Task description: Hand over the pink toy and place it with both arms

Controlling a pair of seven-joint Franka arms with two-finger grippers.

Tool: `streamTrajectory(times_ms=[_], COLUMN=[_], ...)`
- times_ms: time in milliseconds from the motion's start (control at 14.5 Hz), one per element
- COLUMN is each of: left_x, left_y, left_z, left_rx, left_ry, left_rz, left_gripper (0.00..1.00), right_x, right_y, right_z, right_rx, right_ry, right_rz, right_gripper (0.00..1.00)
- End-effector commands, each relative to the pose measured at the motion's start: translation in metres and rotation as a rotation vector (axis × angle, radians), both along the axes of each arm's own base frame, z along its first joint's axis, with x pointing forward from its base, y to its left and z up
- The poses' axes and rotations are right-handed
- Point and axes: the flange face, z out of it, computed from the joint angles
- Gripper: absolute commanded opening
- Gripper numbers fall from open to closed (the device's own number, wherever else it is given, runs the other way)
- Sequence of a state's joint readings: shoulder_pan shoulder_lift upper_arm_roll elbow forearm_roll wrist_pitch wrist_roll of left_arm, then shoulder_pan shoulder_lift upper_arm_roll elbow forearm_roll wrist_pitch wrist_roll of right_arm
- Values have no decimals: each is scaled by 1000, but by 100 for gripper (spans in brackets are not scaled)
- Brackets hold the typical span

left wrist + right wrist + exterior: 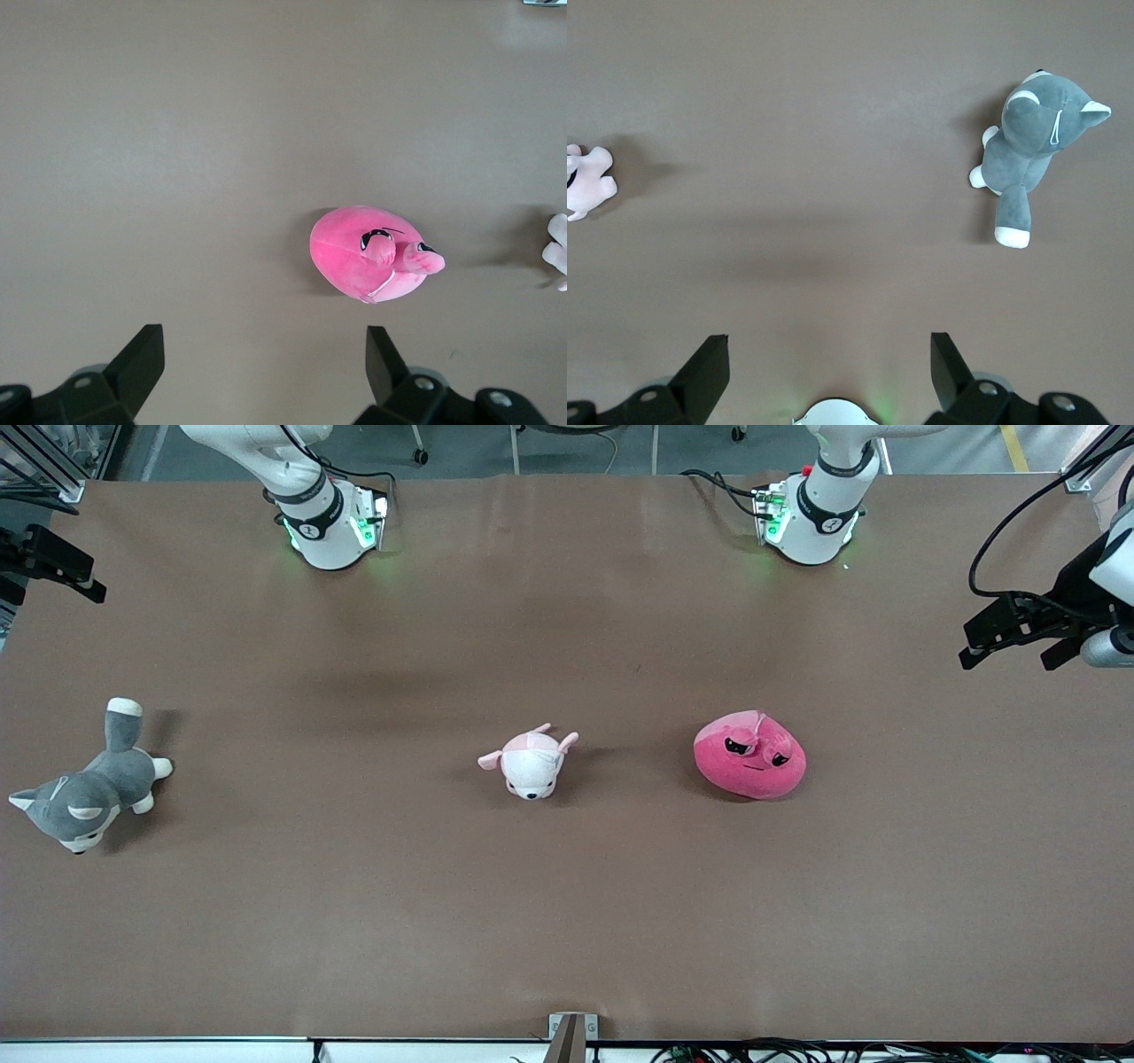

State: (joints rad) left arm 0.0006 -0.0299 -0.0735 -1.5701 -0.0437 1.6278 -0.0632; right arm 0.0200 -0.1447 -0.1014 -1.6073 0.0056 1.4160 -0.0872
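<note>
The hot-pink toy (749,755) lies on the brown table toward the left arm's end, its face turned to the front camera. It also shows in the left wrist view (368,252), well below and apart from my left gripper (263,354), which hangs high over bare table, open and empty. My right gripper (828,354) is open and empty, high over the table near the right arm's own base (833,414). Both grippers show in the front view, as do the two arm bases (323,522) (811,518).
A pale pink-and-white puppy plush (530,763) lies mid-table beside the pink toy. A grey-and-white husky plush (84,793) lies at the right arm's end. My black grippers stick in over both table ends (1019,629) (49,558).
</note>
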Motion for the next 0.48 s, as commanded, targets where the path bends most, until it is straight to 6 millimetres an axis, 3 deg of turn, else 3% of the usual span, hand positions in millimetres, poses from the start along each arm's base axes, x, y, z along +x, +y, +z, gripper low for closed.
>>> streamTrajectory(times_ms=[0, 276, 414], left_x=[3, 4, 12], left_y=[1, 1, -2], left_z=[4, 4, -11], left_rx=[19, 17, 23], left_ry=[-12, -12, 13], left_rz=[-14, -14, -16], left_gripper=[100, 100, 100], right_x=[-4, -4, -4], right_y=[0, 0, 0], right_z=[2, 2, 4], right_rx=[18, 18, 12], right_ry=[-11, -13, -16], right_rz=[2, 4, 6], right_gripper=[100, 100, 100])
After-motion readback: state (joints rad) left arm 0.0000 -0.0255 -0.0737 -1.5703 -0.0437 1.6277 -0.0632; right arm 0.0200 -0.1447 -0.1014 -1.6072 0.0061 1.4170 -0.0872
